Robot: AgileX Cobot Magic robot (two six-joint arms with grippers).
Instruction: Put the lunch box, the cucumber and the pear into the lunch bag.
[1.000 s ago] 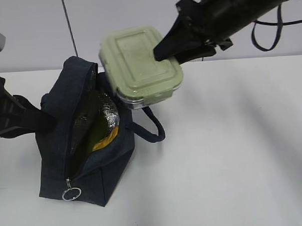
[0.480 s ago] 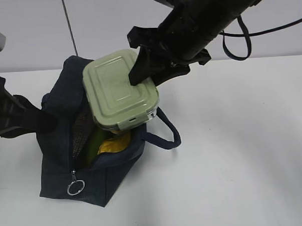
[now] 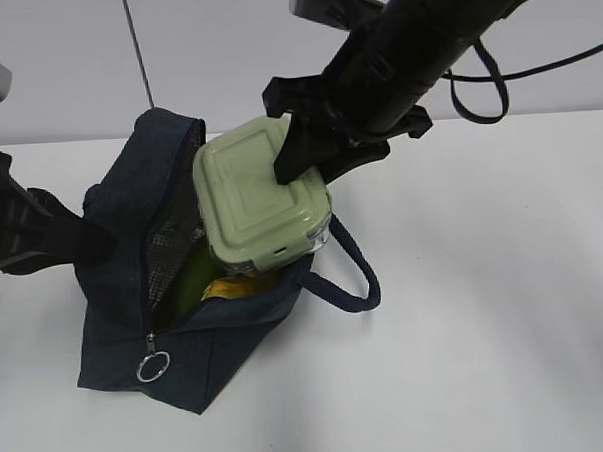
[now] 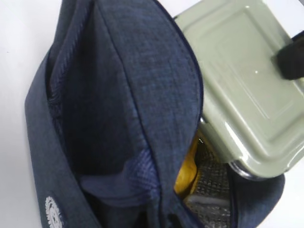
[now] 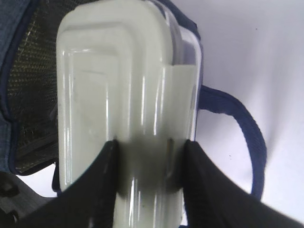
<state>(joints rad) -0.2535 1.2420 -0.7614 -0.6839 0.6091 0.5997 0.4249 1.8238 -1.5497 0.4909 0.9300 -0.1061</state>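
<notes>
The navy lunch bag [image 3: 114, 294] stands open on the white table. My left gripper [image 3: 87, 240] pinches its left side wall; in the left wrist view mostly bag fabric [image 4: 118, 95] shows and the fingers are hidden. My right gripper [image 3: 303, 156] is shut on the sage-green lunch box [image 3: 255, 193], one finger on each broad face [image 5: 149, 147]. The box is tilted, its lower end in the bag's mouth, and also shows in the left wrist view [image 4: 247, 80]. Inside the bag lie the green cucumber [image 3: 191, 276] and the yellow pear [image 3: 234, 289], whose edge shows in the left wrist view [image 4: 187, 168].
The bag's loop handle [image 3: 354, 274] hangs out to the right on the table. The metal zipper ring [image 3: 153, 368] hangs at the bag's near end. A thin dark cable [image 3: 139, 53] runs up the back wall. White tabletop [image 3: 486, 328] lies to the right.
My right gripper has carried the lunch box from above the bag's far right corner down and left into the bag's mouth. The bag's right wall and handle have shifted right.
</notes>
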